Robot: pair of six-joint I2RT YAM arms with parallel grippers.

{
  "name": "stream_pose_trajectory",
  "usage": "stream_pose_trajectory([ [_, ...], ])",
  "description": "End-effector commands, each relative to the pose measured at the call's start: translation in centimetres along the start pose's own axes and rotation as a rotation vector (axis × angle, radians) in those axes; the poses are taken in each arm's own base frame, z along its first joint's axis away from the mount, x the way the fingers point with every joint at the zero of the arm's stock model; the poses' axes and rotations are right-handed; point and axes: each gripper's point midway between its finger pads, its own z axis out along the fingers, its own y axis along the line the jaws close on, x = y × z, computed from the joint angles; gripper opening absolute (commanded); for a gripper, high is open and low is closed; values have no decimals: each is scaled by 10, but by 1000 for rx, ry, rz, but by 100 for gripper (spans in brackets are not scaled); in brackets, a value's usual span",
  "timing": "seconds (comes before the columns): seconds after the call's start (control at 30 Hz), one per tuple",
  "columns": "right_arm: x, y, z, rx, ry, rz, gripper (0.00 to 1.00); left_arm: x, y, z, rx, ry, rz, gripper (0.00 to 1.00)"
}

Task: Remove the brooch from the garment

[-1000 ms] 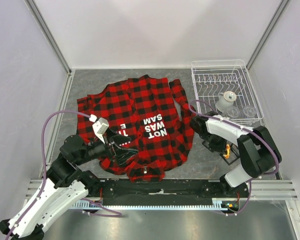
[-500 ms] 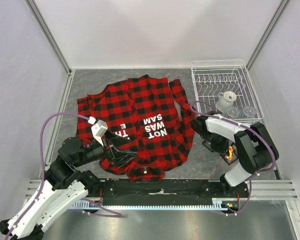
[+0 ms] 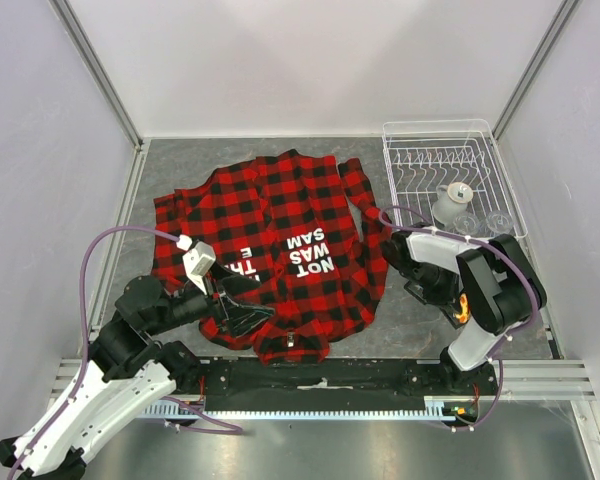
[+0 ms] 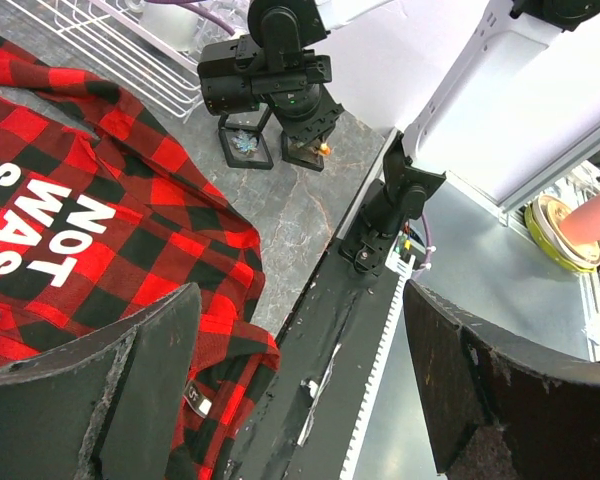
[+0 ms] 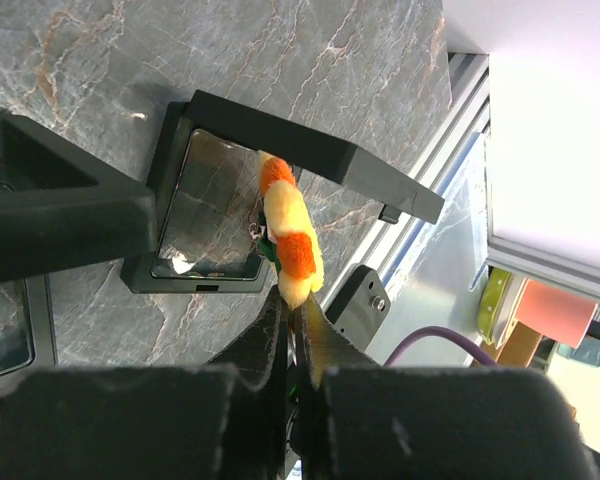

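Observation:
The garment (image 3: 280, 225), a red-and-black plaid shirt with white lettering, lies spread flat on the grey table; its collar also shows in the left wrist view (image 4: 110, 210). The brooch (image 5: 286, 238), yellow and orange with a bit of green, is off the shirt, pinched by its end in my shut right gripper (image 5: 294, 300) just above a small black square tray (image 5: 205, 262). From above, the brooch (image 3: 460, 305) shows right of the shirt, at my right gripper (image 3: 452, 298). My left gripper (image 3: 242, 312) hangs wide open over the shirt near its collar, nothing between its fingers (image 4: 170, 340).
A white wire dish rack (image 3: 435, 128) holding a cup and glasses stands at the back right. Two small black stands (image 4: 246, 146) sit on the table by the right gripper. A black rail (image 3: 320, 378) runs along the table's near edge.
The right arm has folded in and turned a little, the brooch staying held over the black tray. The left gripper has drifted slightly toward the near edge, still open.

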Motion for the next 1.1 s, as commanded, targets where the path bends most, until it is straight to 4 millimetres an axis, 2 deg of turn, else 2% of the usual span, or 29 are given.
stream_pose_trajectory([
  [0.0, -8, 0, 0, 11, -20, -3, 6, -7, 0, -1, -1, -24, 60, 88],
  [0.1, -7, 5, 0, -7, -13, -25, 12, -6, 1, 0, -2, -20, 60, 88],
  [0.13, -7, 6, 0, -13, -11, -27, 16, -6, 0, -1, -2, -22, 62, 88],
  [0.3, -7, 12, -3, -65, -6, -51, 24, -5, 1, 0, 0, -15, 61, 88],
  [0.33, -7, 14, -3, -73, -8, -51, 28, -5, 1, 0, 0, -13, 60, 88],
  [0.43, -6, 16, -4, -90, -7, -55, 30, -5, 1, 0, 0, -10, 59, 88],
  [0.6, -6, 19, -8, -115, -9, -78, 41, -4, 3, 1, -9, -8, 56, 88],
  [0.7, -6, 20, -13, -143, -28, -79, 42, -4, 5, 2, -19, -8, 59, 88],
  [0.73, -6, 21, -15, -151, -35, -81, 48, -3, 6, 2, -21, -3, 56, 88],
  [0.8, -6, 22, -20, -181, -46, -78, 51, -4, 7, 2, -27, -4, 55, 88],
  [1.07, -8, 27, -43, -297, -145, -74, 73, -4, 16, 4, -68, -1, 56, 87],
])
